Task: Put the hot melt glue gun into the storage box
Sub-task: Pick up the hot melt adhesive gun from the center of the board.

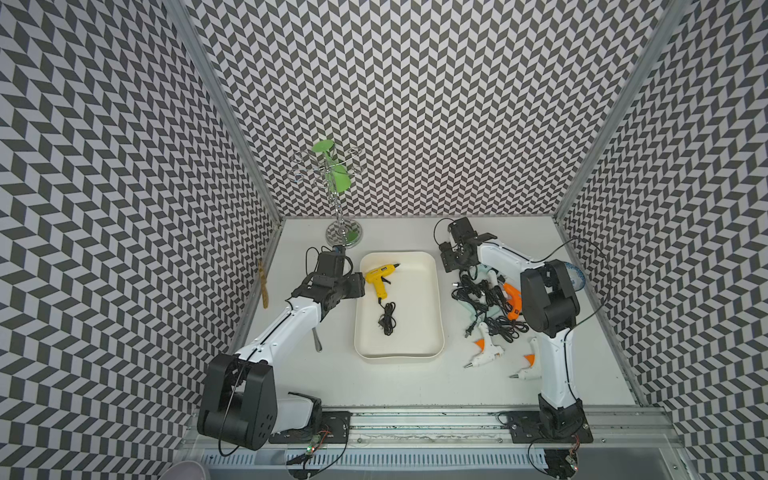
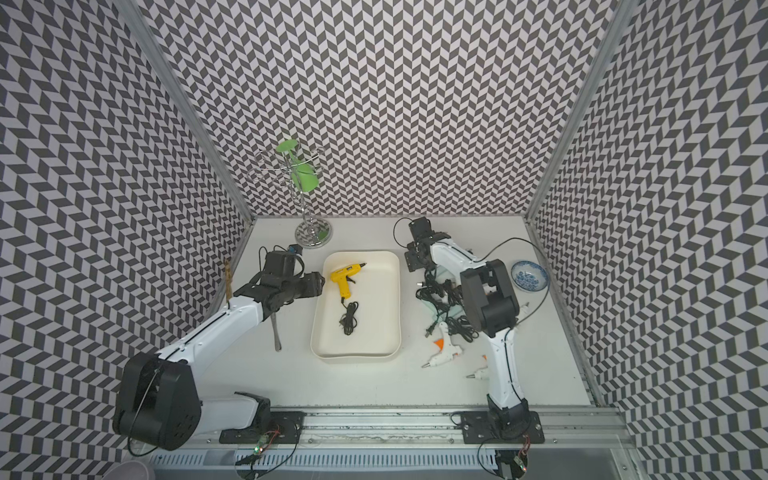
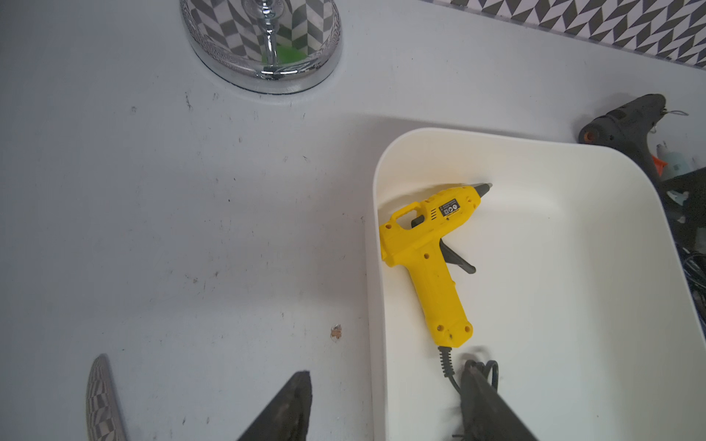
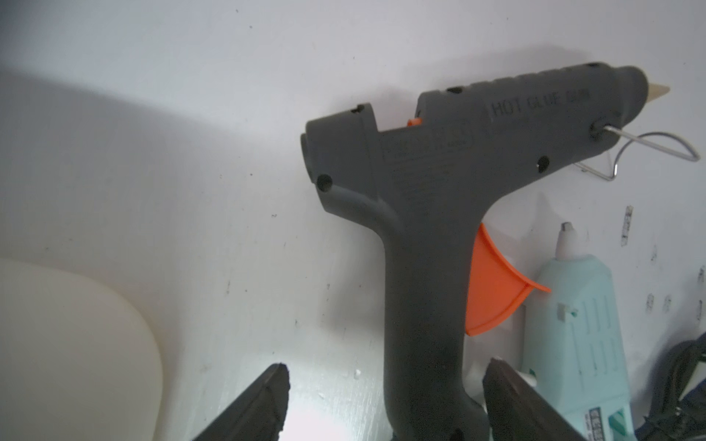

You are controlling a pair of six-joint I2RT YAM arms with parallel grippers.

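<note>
A: Left gripper [image 3: 386, 368]?
B: Parted, empty, straddling the storage box [image 3: 535, 143] wall. Yellow glue gun [image 3: 424, 244] lies inside the box, by that wall.
A: Right gripper [image 4: 386, 363]?
B: Wide apart around the grey glue gun [image 4: 439, 160] handle, outside the box; not clamped.

Both arms stretched forward, left claw [image 3: 386, 372] and right claw [image 4: 387, 365] each with jaws spread

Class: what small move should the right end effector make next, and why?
Probably close the right end effector on the handle of the dark grey glue gun: its open fingers straddle that handle, a gap showing on one side, and the gun lies outside the storage box.
</note>
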